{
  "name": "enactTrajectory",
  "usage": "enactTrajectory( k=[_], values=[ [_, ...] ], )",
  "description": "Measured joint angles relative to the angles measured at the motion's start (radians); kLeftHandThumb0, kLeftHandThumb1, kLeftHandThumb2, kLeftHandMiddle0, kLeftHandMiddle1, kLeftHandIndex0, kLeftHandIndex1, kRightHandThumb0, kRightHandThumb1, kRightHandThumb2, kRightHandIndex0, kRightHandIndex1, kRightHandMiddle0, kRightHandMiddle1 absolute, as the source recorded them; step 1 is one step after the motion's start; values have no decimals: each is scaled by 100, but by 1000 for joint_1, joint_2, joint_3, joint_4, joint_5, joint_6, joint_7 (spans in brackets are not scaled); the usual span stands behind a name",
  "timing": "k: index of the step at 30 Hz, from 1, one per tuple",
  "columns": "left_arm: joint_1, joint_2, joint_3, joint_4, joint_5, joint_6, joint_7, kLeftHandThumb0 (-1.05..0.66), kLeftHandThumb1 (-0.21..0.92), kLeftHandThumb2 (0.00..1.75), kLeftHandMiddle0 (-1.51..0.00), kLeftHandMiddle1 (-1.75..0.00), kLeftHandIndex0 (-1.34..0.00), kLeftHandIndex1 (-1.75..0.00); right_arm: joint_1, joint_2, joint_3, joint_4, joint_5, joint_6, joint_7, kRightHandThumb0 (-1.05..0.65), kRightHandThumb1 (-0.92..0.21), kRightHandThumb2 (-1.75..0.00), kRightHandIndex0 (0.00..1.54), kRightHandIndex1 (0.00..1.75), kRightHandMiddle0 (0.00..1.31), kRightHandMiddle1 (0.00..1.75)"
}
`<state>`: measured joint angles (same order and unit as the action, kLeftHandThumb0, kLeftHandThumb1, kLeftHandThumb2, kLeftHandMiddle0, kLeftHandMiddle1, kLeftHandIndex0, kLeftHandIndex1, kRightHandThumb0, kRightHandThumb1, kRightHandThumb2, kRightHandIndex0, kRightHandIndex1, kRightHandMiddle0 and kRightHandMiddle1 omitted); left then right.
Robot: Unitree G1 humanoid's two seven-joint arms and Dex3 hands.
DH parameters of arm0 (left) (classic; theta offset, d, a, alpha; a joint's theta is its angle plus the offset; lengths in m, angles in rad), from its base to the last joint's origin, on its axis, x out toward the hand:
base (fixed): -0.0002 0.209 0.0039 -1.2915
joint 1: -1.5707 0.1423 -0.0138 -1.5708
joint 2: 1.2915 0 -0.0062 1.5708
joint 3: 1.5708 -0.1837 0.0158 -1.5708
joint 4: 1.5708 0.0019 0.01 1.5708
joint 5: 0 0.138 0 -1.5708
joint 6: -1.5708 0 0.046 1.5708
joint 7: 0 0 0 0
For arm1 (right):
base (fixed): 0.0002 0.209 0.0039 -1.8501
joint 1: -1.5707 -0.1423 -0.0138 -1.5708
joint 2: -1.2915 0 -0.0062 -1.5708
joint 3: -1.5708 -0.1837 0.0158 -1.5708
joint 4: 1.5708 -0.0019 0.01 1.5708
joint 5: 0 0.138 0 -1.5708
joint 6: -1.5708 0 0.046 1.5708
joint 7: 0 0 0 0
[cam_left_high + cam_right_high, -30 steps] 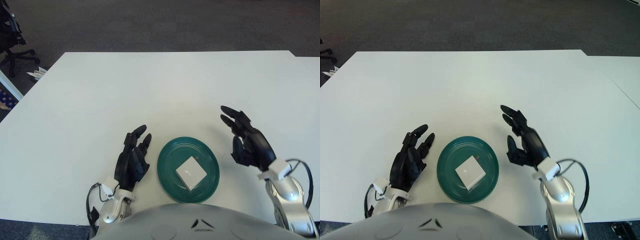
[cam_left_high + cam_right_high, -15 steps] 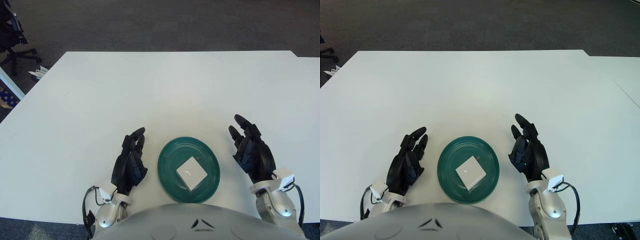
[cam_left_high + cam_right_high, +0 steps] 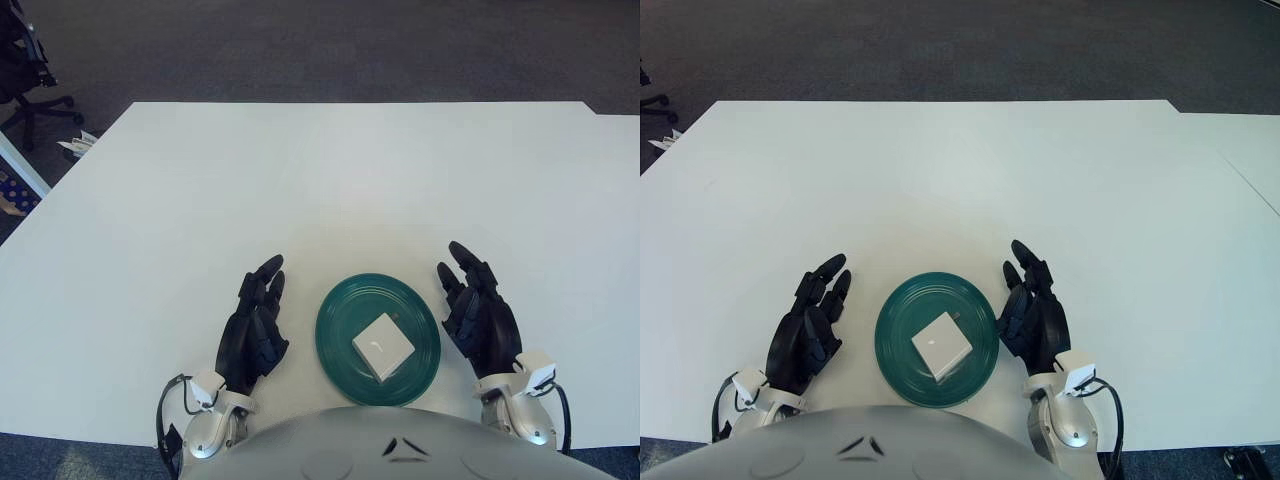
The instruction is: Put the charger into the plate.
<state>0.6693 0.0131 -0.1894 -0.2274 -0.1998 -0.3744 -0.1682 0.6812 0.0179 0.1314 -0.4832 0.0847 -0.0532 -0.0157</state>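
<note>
White charger (image 3: 382, 346) lies in green plate (image 3: 335, 310).

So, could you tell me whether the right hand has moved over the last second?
Yes. The right hand has drawn back toward the robot and closer to the plate, fingers open beside its right rim.

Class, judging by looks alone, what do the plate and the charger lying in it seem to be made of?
Plate: dark green, likely glazed ceramic or glossy plastic; faint concentric rings and a soft sheen show, which of the two is unclear.
Charger: smooth white plastic, judging by its matte, even surface and crisp square edges.
</note>
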Motion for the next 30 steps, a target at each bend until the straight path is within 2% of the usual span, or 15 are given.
enactTrajectory(
  k=[8, 13, 20, 30],
  values=[
    [0, -17, -10, 5, -22, 0, -10, -105, 92, 100, -25, -2, 0, -62, -17, -10, -5, 30, -35, -5, -9, -102, -92, -100, 16, 0, 0, 50],
    [-3, -35, -17, 21, 11, -18, -4, -105, 92, 100, -28, -2, 0, -68, -38, -13, -12, 74, -41, -28, -4, -100, -92, -99, 15, 0, 0, 49],
    [-11, -60, -28, 69, 43, -88, 1, -103, 92, 100, -30, -2, 0, -73, -88, -27, -52, 192, -32, -123, 37, -99, -92, -97, 16, 0, 0, 51],
    [-47, -73, -17, 141, 29, -160, -3, -102, 92, 97, -33, -2, -1, -78, -132, -42, -109, 280, -32, -175, 44, -97, -92, -96, 18, 1, 0, 53]
  ],
)
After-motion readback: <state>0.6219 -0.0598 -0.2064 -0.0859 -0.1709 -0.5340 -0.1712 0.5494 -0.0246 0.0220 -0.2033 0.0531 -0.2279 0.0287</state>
